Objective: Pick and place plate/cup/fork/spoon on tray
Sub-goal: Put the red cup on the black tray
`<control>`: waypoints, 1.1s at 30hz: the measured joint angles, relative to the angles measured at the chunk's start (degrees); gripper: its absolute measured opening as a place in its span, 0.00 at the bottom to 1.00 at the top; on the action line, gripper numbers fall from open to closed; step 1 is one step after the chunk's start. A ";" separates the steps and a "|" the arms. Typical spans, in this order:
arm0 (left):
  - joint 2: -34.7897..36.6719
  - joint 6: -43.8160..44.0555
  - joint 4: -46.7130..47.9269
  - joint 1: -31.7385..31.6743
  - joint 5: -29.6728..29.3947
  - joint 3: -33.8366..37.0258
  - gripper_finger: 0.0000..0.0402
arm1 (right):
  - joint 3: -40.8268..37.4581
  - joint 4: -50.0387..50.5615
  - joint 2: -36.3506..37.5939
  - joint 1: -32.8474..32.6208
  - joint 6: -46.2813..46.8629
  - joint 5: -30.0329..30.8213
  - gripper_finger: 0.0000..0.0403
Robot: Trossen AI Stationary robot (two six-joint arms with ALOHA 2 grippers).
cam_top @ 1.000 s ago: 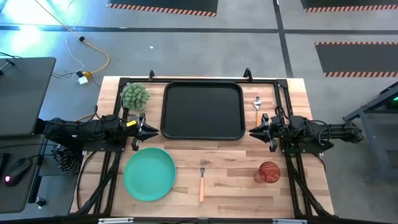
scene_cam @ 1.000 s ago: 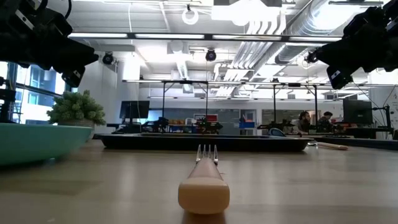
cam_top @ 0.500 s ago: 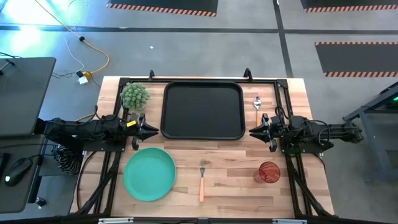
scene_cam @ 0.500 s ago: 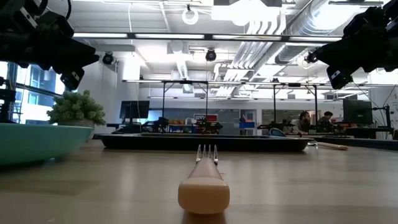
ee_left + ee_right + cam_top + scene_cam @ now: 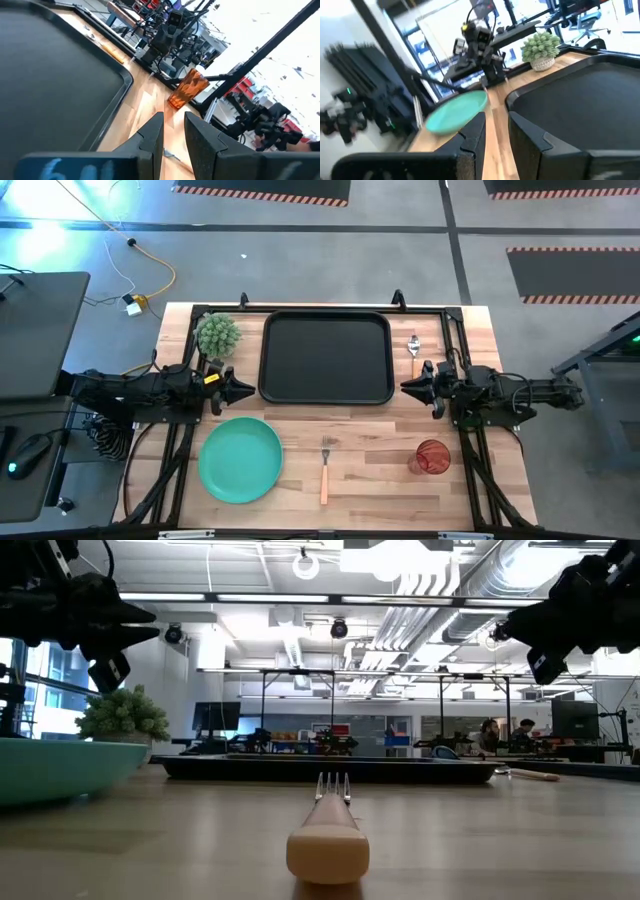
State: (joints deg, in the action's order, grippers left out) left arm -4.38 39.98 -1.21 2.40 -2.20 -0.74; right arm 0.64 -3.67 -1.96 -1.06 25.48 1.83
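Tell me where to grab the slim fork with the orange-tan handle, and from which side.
Grip the fork's orange-tan handle near its middle, coming straight down from above with the fingers across its width. It lies flat on the wooden table, tines toward the black rectangular tray, with bare wood on both sides. The handle looks thicker than the tines, so likely the surer hold.

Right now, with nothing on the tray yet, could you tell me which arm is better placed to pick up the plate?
The left. The plate lies just below the left gripper, on its side of the tray. The right gripper sits across the table, nearer the spoon and cup.
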 joint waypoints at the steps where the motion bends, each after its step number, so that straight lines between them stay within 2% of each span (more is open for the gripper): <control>1: 0.00 0.26 0.00 0.00 0.00 -0.02 0.17 | 0.00 -0.50 0.00 -0.01 1.08 0.44 0.19; 6: 0.00 0.47 -0.27 0.01 0.00 -0.02 0.17 | -0.01 -4.15 0.00 -0.01 3.03 3.24 0.19; 12: 0.02 0.47 -3.46 -0.01 -0.08 -0.02 0.17 | 0.00 -14.44 0.01 -0.01 4.52 7.28 0.19; 21: 0.03 0.45 -9.56 0.01 -2.48 -0.02 0.17 | 0.08 -26.13 0.02 -0.01 4.26 8.19 0.19; 27: 0.04 0.43 -9.46 0.00 -3.21 0.01 0.17 | 5.40 -21.82 0.00 -0.02 2.91 8.49 0.23; 33: 0.04 0.38 -9.42 0.01 -3.21 -0.01 0.17 | 17.54 -3.13 -0.32 0.00 -0.26 7.23 0.32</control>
State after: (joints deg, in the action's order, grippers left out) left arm -4.34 40.36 -10.63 2.41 -5.41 -0.75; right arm 18.18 -6.80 -2.28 -1.06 25.22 9.06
